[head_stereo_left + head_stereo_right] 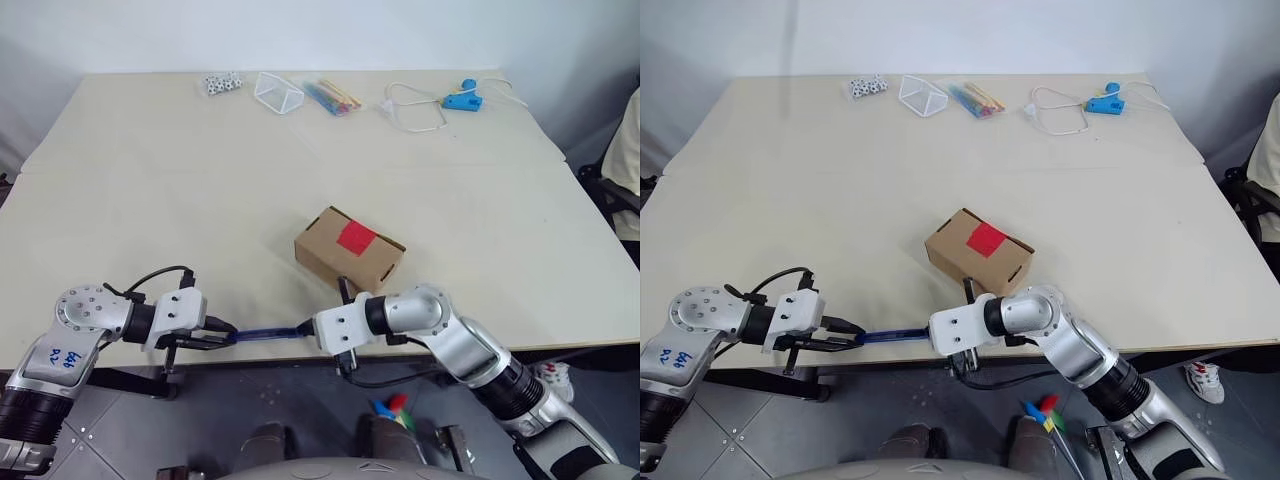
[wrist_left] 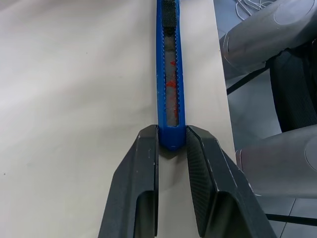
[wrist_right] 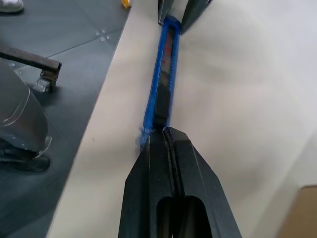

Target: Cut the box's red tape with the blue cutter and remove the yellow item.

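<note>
- The blue cutter [image 1: 268, 334] is held at the table's [image 1: 150, 200] near edge: one end clamped by the left gripper [image 1: 222, 334], the other met by the fully closed right gripper [image 3: 159, 130].
- Risk: it could be pulled askew and dropped off the edge.
- The box [image 1: 348, 250], with the red tape [image 1: 355, 237] uncut, lies at 1 o'clock; nothing is seen obstructing it.

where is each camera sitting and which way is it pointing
Left eye view: on the head, looking forward and down over the table; the box with the red tape; both arms show.
Right eye view: its stereo twin, same scene.
Left wrist view: on the left wrist, along the left gripper, shut on the blue cutter at one end.
Right wrist view: on the right wrist, along the right gripper, shut on the cutter's other end; a box corner shows.
Shared: both wrist views show the cutter at the table's near edge.
</note>
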Tool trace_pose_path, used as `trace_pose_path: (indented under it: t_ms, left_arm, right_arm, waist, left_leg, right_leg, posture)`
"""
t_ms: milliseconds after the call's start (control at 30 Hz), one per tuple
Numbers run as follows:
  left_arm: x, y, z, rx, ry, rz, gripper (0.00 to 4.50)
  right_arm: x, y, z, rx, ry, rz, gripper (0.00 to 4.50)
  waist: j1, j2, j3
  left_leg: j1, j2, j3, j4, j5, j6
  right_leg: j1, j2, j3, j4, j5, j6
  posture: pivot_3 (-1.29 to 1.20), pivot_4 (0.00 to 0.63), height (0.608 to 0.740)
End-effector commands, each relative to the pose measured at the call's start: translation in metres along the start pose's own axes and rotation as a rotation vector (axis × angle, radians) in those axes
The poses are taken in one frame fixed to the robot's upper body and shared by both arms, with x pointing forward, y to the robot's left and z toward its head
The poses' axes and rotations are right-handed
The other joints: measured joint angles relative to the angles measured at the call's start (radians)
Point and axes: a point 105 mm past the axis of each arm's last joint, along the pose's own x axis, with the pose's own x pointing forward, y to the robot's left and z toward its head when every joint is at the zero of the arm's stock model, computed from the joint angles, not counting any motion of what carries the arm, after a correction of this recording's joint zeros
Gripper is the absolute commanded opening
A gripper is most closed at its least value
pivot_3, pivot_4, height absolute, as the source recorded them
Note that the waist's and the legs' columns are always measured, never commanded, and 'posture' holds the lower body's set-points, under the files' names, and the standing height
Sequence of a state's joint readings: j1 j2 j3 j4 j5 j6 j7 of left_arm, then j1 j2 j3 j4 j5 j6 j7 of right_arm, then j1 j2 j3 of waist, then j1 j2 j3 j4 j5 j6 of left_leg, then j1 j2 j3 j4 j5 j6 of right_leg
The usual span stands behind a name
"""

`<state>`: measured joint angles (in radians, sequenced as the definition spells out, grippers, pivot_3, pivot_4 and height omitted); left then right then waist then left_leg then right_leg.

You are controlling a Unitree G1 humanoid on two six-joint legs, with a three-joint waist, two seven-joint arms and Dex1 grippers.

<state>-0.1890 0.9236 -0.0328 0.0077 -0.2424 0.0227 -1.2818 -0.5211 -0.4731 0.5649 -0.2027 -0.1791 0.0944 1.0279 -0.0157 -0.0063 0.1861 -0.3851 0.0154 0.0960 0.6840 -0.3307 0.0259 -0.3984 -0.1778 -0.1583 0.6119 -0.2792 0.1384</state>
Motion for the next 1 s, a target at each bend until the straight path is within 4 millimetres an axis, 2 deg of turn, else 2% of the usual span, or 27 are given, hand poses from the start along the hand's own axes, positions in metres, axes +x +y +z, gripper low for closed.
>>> trace_pose_path:
  t_ms: [33,467,1000]
  left_arm:
    - [0.003,-0.005,-0.006,-0.017,0.036,-0.025,0.79]
    - [0.004,-0.008,-0.002,-0.013,0.031,-0.026,0.79]
    - [0.006,-0.006,-0.001,-0.017,0.03,-0.02,0.79]
  right_arm:
    - [0.005,0.004,0.003,-0.006,-0.014,0.017,0.02]
    - [0.035,0.003,0.016,-0.036,-0.076,0.04,0.02]
    - [0.054,-0.007,0.028,-0.063,-0.124,0.04,0.02]
  waist:
    - [0.0,0.0,0.0]
    - [-0.002,0.0,0.0]
    - [-0.008,0.001,0.0]
  left_leg:
    - [0.0,0.0,0.0,0.0,0.0,0.0]
    - [0.0,0.0,0.0,0.0,0.0,0.0]
    - [0.0,0.0,0.0,0.0,0.0,0.0]
  right_leg:
    - [0.0,0.0,0.0,0.0,0.0,0.0]
    - [0.0,0.0,0.0,0.0,0.0,0.0]
    - [0.0,0.0,0.0,0.001,0.0,0.0]
  posture:
    - [0.0,0.15,0.74]
    - [0.0,0.15,0.74]
    - [0.0,0.15,0.74]
